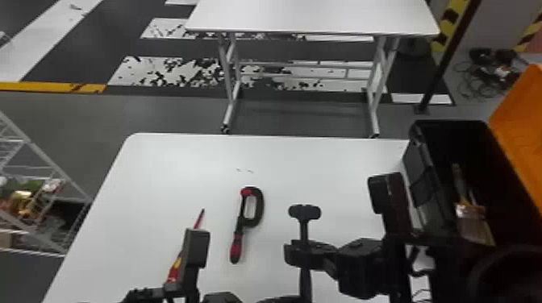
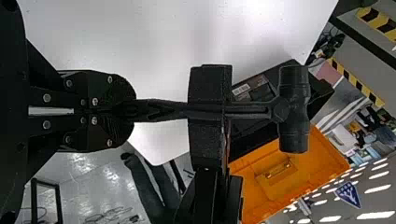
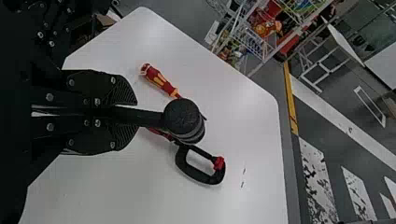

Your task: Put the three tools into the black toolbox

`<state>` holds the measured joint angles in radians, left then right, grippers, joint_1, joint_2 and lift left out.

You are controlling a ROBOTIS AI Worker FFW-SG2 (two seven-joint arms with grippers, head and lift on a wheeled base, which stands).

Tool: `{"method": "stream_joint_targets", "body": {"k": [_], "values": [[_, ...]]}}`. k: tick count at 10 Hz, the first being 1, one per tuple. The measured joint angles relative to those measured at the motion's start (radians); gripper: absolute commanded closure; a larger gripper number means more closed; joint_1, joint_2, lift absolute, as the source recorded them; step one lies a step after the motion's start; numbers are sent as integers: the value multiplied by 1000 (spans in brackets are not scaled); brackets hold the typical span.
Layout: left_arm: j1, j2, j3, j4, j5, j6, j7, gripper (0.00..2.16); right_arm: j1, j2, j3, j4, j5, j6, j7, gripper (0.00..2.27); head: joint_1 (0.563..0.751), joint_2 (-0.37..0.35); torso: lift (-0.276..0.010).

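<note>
"Which tool is in hand?"

"The mallet [image 1: 305,211]. The left pincer [image 2: 127,111] pinches its handle toward the butt, and the right pincer [image 3: 128,112] is clamped round the same handle nearer the head. The head sits just beyond the right one."

"How will it handle?"

"Top-heavy, I'd guess, and stiff, not fragile. A hold close under the head should curb any swing, so I'd trust the right. A smooth handle could twist if the left lets go too soon."

"And the others?"

"Left of the right pincer, the clamp [image 1: 260,205] lies on the white surface [image 1: 181,161]; farther left is the screwdriver [image 1: 175,268]. I'd take each by its grip."

"The toolbox?"

"The black toolbox [image 1: 421,169] is to the right of the right pincer, orange lid [image 1: 520,141] open, a brush [image 1: 463,189] inside."

"Beyond that?"

"Ahead of both pincers, a second table [image 1: 314,16] on a painted floor; off to their left, a wire rack [image 1: 36,149]."
</note>
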<state>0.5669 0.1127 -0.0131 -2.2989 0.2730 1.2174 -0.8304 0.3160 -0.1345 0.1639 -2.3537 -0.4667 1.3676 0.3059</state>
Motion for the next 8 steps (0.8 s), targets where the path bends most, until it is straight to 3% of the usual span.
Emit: {"method": "stream_joint_targets", "body": {"k": [1,2,3,5,8], "values": [[0,-2,2,0,0,0,-7,1494,1,0,-2,-2,-1,0,0,2246,695,70,-51],[-1,-4,7,1,4,0,-30,664,5,0,-6,-7,-2,0,1,2246,695,65,-51],[-2,-5,14,2,6,-3,-47,120,10,-1,-11,-11,-3,1,0,2246,695,60,-51],[-2,-4,16,-1,5,-3,-47,60,19,-1,-12,-26,19,0,-12,2246,695,50,-51],[4,-1,23,-2,6,-3,-49,49,42,-1,3,-80,143,-3,-24,2246,695,11,-51]]}}
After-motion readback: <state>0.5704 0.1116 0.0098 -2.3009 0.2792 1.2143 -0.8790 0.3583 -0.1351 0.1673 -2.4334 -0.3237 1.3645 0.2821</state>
